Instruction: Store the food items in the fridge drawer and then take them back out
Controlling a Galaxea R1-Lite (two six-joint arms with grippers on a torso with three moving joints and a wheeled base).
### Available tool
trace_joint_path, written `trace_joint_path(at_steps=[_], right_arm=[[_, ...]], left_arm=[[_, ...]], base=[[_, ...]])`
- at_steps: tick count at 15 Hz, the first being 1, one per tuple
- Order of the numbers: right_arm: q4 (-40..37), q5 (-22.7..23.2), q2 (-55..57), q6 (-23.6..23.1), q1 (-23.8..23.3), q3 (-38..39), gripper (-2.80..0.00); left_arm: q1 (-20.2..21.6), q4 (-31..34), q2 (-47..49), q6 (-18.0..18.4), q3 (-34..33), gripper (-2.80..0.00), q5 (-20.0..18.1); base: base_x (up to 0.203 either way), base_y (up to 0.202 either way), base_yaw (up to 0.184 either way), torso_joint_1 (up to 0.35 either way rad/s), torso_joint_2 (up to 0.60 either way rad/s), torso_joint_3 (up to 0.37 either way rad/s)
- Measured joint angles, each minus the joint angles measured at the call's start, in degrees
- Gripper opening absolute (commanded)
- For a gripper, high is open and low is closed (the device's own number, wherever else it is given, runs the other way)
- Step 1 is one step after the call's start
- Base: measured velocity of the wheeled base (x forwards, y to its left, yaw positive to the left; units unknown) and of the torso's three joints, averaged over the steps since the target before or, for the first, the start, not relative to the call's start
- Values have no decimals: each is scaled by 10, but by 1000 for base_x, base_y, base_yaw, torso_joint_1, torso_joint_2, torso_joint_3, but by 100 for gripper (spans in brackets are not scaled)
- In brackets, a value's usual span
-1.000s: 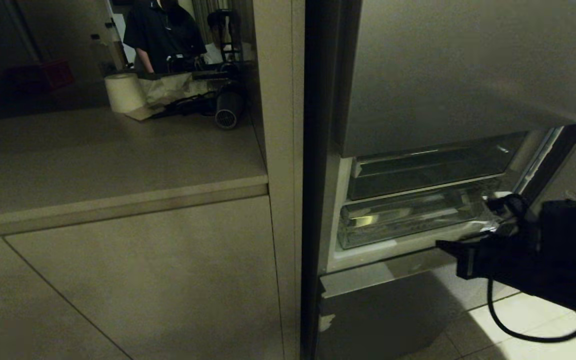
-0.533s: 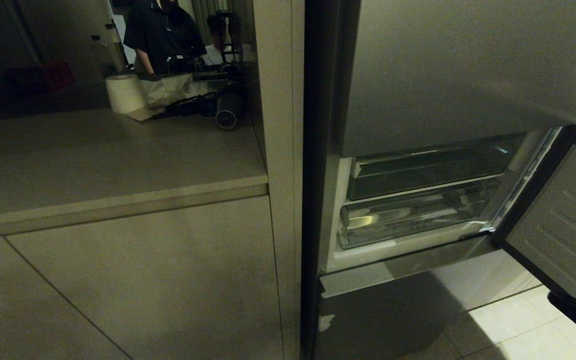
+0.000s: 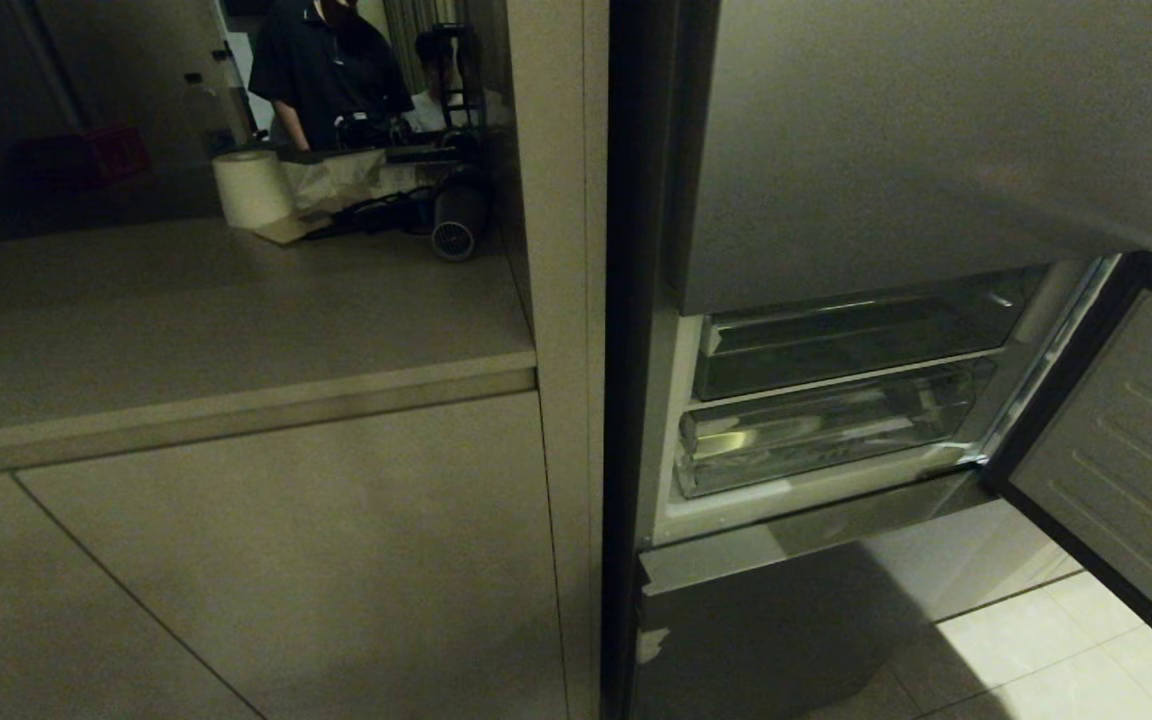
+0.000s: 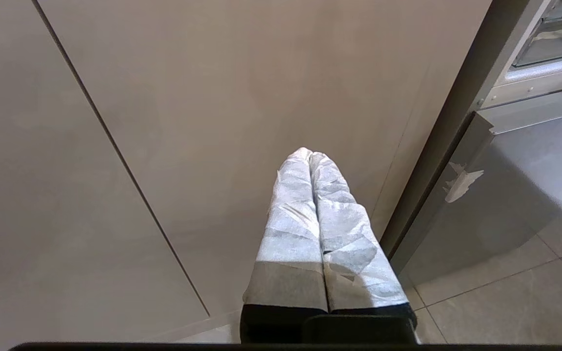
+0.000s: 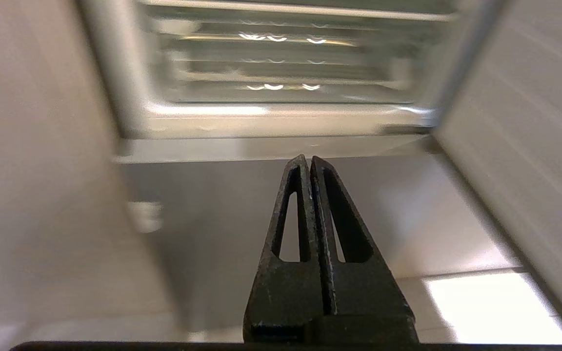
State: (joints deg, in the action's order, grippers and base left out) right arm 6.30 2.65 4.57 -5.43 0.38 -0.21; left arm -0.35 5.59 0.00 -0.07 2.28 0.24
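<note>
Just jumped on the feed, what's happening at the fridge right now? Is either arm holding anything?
Nothing is being handled. The fridge door stands open and the clear fridge drawer sits pushed in; no food shows in it or anywhere else. The right end effector is shut and empty, low in front of the fridge. The left end effector is shut and empty too, parked by the cabinet front. Neither arm shows in the head view.

A: How does the left gripper [image 4: 310,156] look?
B: Two long fingers [image 4: 291,214] wrapped in crinkled white tape, on a black base.
A: And the right gripper [image 5: 309,158]?
B: Bare black, tapered fingers [image 5: 288,219], each with a slot-shaped cutout.
</note>
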Motion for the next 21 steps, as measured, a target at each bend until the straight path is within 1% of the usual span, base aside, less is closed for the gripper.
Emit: trace_joint_path(at_steps=[1,2,14,21], right_arm=[[-20,-17,-17,-7,-2,1,-280],[-19,-22,-27,-7,-2,1,-280],[-19,-25,-47,-1,-3,2,-280],[-19,-25,-47,0,-3,2,-280]], left_arm=[[0,0,0,0,0,-280,0],[0,0,0,0,0,-280,0],[0,0,0,0,0,-280,0],[0,0,0,0,0,-280,0]], base=[[0,0,0,0,0,0],[0,0,0,0,0,0],[1,0,-5,1,0,0],[1,7,-167,2,2,3]])
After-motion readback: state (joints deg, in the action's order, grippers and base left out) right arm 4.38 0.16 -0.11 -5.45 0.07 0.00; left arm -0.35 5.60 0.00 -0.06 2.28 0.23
